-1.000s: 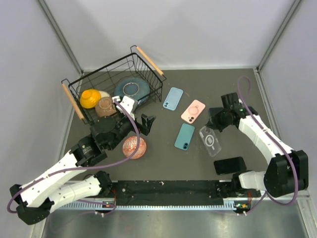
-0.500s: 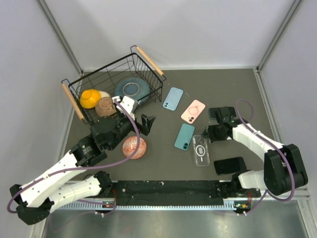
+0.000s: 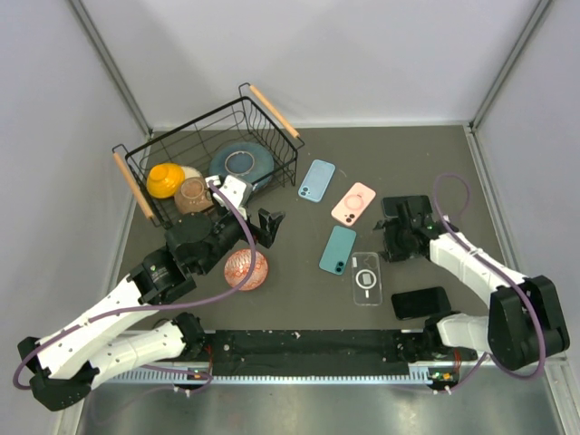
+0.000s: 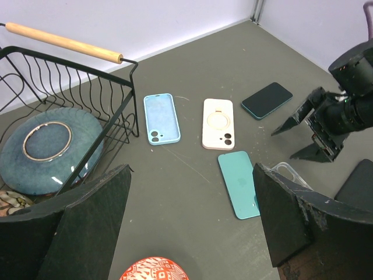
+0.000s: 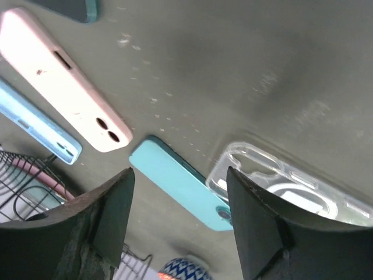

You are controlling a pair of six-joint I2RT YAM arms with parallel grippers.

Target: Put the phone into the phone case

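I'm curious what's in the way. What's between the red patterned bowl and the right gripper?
A teal phone case lies flat between that bowl and the right gripper, shown in the top view.

Right gripper [image 5: 179,175] hangs low over the table [image 5: 245,64], jaws wide apart, nothing between them. Clear case [image 5: 303,175] lies flat by the right finger. Teal case [image 5: 175,186] sits just beside it, corners close. Pink case [image 5: 58,76] is up left, with the blue case [image 5: 35,123] beside it. Basket [image 5: 17,182] wires show at the lower left.
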